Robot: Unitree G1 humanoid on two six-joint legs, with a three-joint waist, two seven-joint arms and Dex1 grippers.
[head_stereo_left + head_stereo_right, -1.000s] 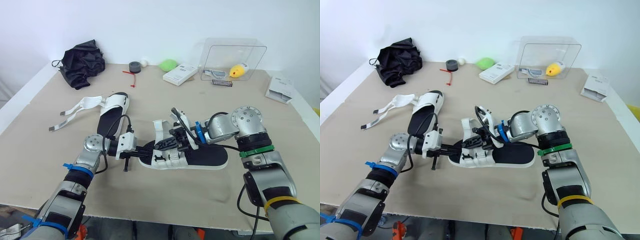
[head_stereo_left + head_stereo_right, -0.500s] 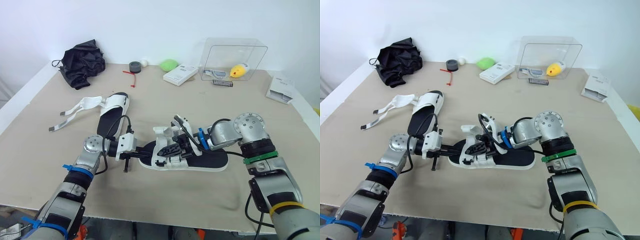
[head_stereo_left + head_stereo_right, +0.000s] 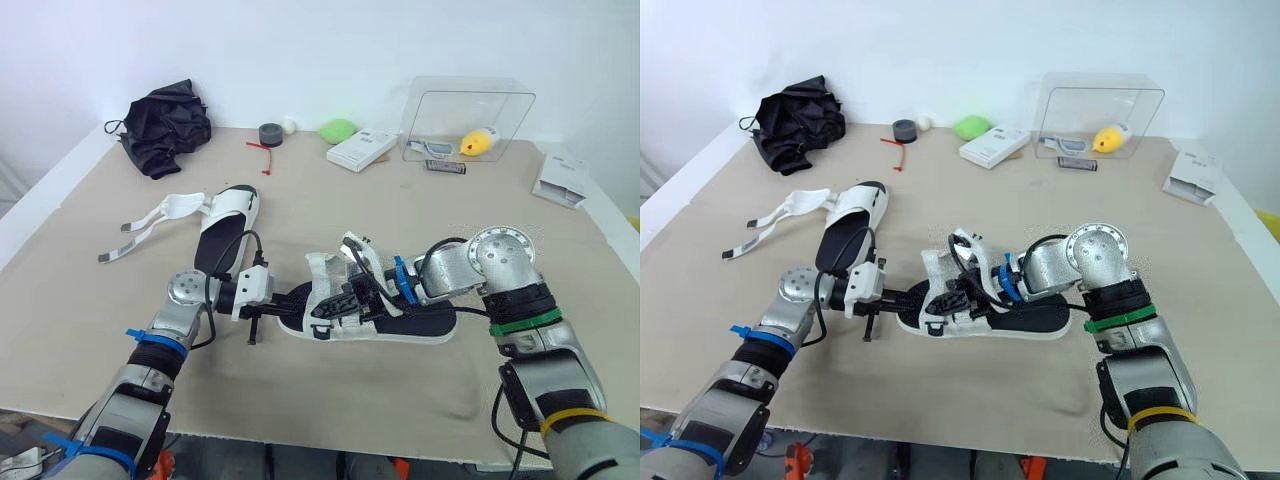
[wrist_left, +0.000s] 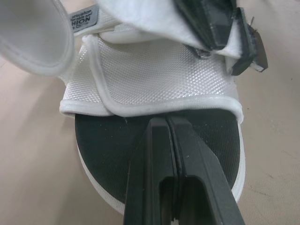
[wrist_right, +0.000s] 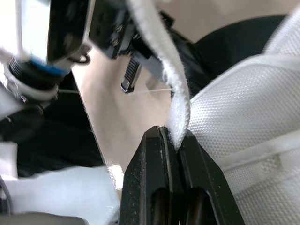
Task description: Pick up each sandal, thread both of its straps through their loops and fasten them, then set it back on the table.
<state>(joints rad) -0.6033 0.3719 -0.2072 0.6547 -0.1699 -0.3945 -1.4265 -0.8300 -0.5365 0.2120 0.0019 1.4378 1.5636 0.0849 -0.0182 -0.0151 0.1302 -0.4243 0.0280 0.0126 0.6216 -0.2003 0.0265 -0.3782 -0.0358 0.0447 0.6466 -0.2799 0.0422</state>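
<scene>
Although both arms were at work on it, the near sandal (image 3: pixel 425 320) lay sole-down in the middle of the counter (image 3: pixel 330 395), not lifted, and we judged its fastening unfinished. The left gripper (image 3: pixel 297 297) sat at the toe end, its fingers (image 4: pixel 150 178) pressed together over the black footbed; whether they pinched anything we could not tell. The right gripper (image 3: pixel 345 292) reached in from the heel side, its fingers (image 5: pixel 140 187) closed on the edge of a white strap (image 3: pixel 358 250), which curled up above the forefoot band rather than lying flat. Whether that strap had passed its loop was hidden. The second sandal (image 3: pixel 228 222) rested toward the far left, well apart, its loose straps (image 3: pixel 150 218) splayed on the counter, so by our reckoning all of its threading was left.

The counter was a bare beige board. Along its far edge we saw a black cloth bundle (image 3: pixel 165 125), a grey tape roll (image 3: pixel 269 132), a green lump (image 3: pixel 338 129), a white box (image 3: pixel 361 148) and a clear bin (image 3: pixel 470 115) holding a yellow toy (image 3: pixel 478 141); a white packet (image 3: pixel 560 177) lay at the far right. Behind stood a plain white wall (image 3: pixel 320 50).
</scene>
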